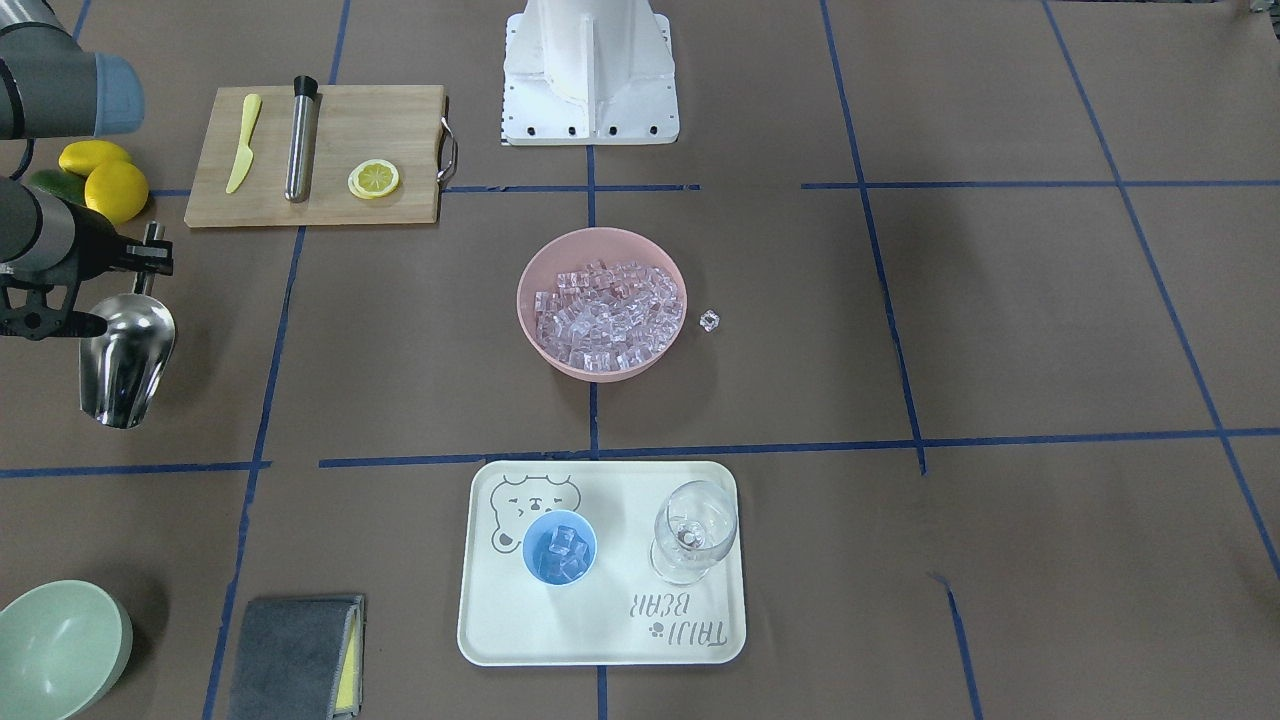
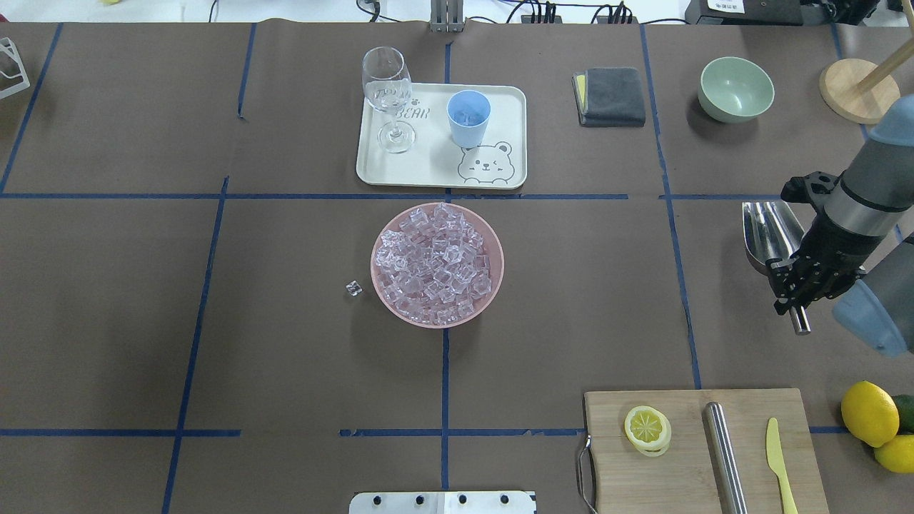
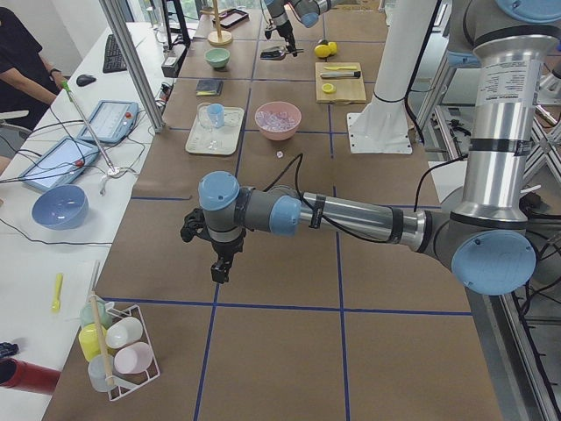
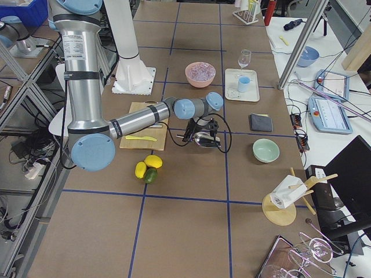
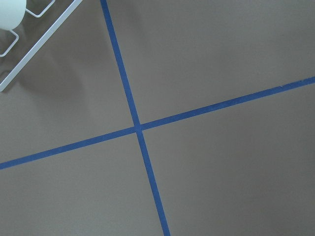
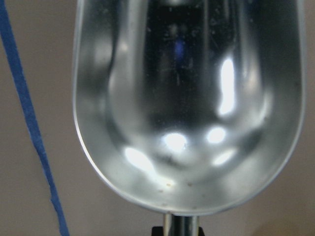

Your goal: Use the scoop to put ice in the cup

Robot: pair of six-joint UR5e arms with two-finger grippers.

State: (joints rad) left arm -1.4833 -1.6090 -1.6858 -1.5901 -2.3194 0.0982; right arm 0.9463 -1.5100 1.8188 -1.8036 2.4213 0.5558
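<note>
The ice (image 1: 605,315) fills a pink bowl (image 1: 530,262) at the table's middle, also in the overhead view (image 2: 435,264). One loose cube (image 2: 353,288) lies beside the bowl. The light-blue cup (image 1: 560,548) stands on a cream tray (image 1: 600,630) and holds a few cubes; it also shows in the overhead view (image 2: 468,118). My right gripper (image 2: 785,285) is shut on the handle of the steel scoop (image 2: 767,228), low over the table, far to the bowl's side. The scoop (image 6: 187,98) is empty. My left gripper (image 3: 219,263) hangs over bare table; I cannot tell its state.
A wine glass (image 2: 388,93) stands on the tray beside the cup. A cutting board (image 2: 703,450) carries a lemon slice, a steel cylinder and a yellow knife. Lemons (image 2: 867,412), a green bowl (image 2: 735,89) and a grey cloth (image 2: 610,95) are on the scoop's side.
</note>
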